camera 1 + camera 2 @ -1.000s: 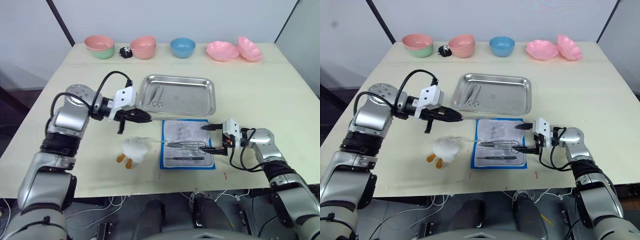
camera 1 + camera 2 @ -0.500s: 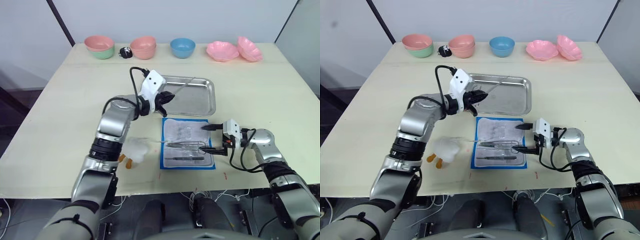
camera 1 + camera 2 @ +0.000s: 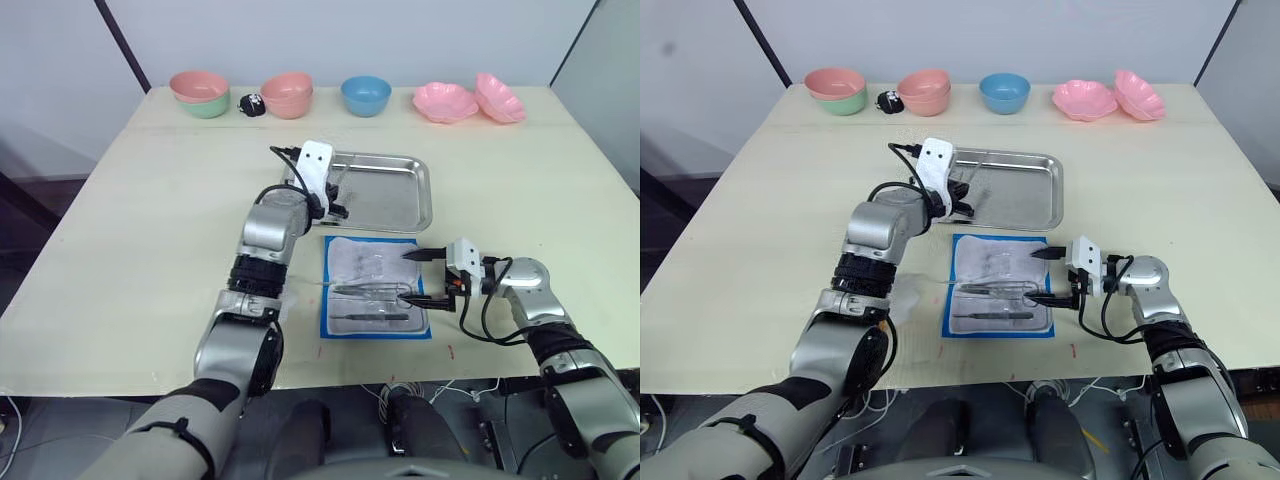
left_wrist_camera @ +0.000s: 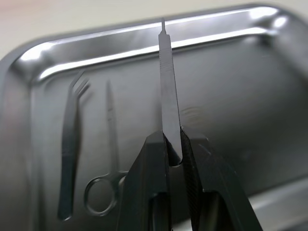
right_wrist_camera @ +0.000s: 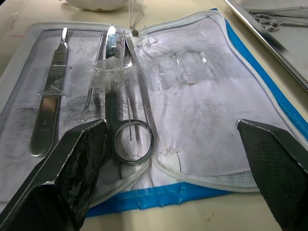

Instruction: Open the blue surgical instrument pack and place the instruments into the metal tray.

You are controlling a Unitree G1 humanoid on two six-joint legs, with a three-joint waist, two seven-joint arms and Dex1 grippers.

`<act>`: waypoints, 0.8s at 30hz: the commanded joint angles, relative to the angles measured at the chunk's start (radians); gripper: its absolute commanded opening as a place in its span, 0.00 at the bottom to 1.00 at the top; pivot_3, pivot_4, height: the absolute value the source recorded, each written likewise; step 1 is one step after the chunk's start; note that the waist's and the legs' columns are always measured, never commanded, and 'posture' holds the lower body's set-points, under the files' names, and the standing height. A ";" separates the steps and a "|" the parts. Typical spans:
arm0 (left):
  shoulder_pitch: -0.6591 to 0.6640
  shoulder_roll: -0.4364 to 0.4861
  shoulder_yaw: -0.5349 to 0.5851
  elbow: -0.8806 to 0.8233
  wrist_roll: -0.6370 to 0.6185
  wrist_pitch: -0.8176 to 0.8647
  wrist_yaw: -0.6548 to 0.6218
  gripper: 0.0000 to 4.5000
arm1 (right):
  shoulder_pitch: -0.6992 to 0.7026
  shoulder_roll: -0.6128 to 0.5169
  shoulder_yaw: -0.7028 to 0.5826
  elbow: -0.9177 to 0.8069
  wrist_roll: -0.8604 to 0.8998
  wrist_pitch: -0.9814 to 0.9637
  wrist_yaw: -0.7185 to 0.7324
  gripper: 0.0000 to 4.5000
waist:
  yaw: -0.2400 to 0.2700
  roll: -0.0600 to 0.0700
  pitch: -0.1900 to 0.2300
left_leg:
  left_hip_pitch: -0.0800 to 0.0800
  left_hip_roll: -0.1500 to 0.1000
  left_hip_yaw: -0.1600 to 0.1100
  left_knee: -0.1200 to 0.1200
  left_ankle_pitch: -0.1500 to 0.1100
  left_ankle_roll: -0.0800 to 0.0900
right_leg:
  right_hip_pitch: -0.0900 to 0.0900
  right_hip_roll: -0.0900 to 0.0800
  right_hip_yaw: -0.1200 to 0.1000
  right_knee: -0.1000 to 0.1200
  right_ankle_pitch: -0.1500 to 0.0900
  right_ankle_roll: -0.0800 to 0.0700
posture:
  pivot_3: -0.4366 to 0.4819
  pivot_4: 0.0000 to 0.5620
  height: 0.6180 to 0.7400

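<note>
Stainless steel tray sits mid-frame on the table, already with scissors and forceps lying side by side in its left part. The left gripper hangs over that end, fingers pinching a slim flat metal handle that sticks straight out past the tips. Just below the tray, the blue pack lies open flat, still with a few instruments on its white lining. The right gripper is at the pack's right edge, fingers spread wide, holding nothing.
</note>
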 commanded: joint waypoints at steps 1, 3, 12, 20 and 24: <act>-0.042 -0.017 0.002 0.053 0.020 -0.066 0.051 0.03 | 0.062 0.008 0.073 0.065 -0.097 0.020 -0.007 1.00 | 0.000 0.000 0.000 | 0.000 0.000 0.000 0.000 0.000 0.000 | 0.000 0.000 0.000 0.000 0.000 0.000 | 0.48 0.27 1.00; -0.057 -0.021 0.004 0.108 0.021 -0.095 0.060 0.03 | 0.060 0.008 0.073 0.068 -0.098 0.019 -0.008 1.00 | 0.000 0.000 0.000 | 0.000 0.000 0.000 0.000 0.000 0.000 | 0.000 0.000 0.000 0.000 0.000 0.000 | 0.48 0.27 1.00; -0.118 -0.017 0.024 0.307 0.022 -0.206 0.079 0.03 | 0.055 0.007 0.073 0.076 -0.101 0.014 -0.009 1.00 | 0.000 0.000 0.000 | 0.000 0.000 0.001 0.000 0.000 0.000 | 0.000 0.000 0.000 0.000 0.000 0.000 | 0.48 0.27 1.00; -0.114 -0.027 0.028 0.314 0.016 -0.200 0.094 0.03 | 0.054 0.004 0.070 0.075 -0.101 0.016 -0.012 1.00 | 0.000 0.000 0.000 | 0.000 0.000 0.000 0.000 0.000 0.000 | 0.000 0.000 -0.001 0.000 0.000 0.000 | 0.48 0.27 1.00; -0.100 -0.028 0.026 0.287 0.015 -0.180 0.101 0.03 | 0.050 0.004 0.069 0.081 -0.102 0.013 -0.014 1.00 | 0.000 0.000 0.000 | 0.000 0.000 0.000 0.000 0.000 -0.001 | 0.000 0.000 -0.001 0.000 0.000 0.000 | 0.48 0.27 1.00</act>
